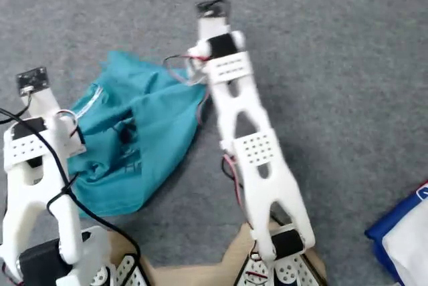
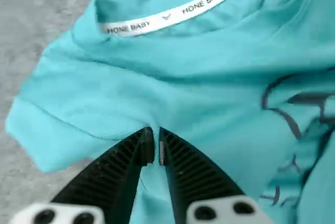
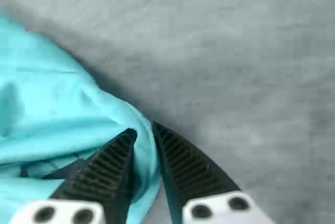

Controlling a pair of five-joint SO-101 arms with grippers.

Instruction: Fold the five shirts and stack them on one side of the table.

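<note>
the shirt [image 1: 134,139], teal and crumpled, lies on the left half of the table [image 1: 334,65], about midway between the far and near edges, with both arms on it. the left gripper [image 2: 155,145] is pressed together on a small ridge of cloth below the collar [image 2: 172,12], on the shoulder side, with the dark print [image 2: 298,109] off to one side of it. the right gripper [image 3: 144,130] sits at the shirt's edge nearest the table's middle, its jaws closed to a narrow gap with a fold of teal cloth caught between them and bare table just beside.

the shirt looks light, thin and quite limp. it will likely sag and bunch wherever it is not held, and drag on the felt-like table rather than slide freely. a pinch through one layer seems enough to lift it, but a shallow bite at a hem could slip out. the better holds, i judge, are the stitched seams: the shoulder by the collar and the hem corner, far enough apart to pull the cloth flat between the two arms.

folding has not begun on this one. a blue and white cloth [image 1: 401,232] lies at the near right corner; whether it is a folded shirt i cannot tell.
</note>
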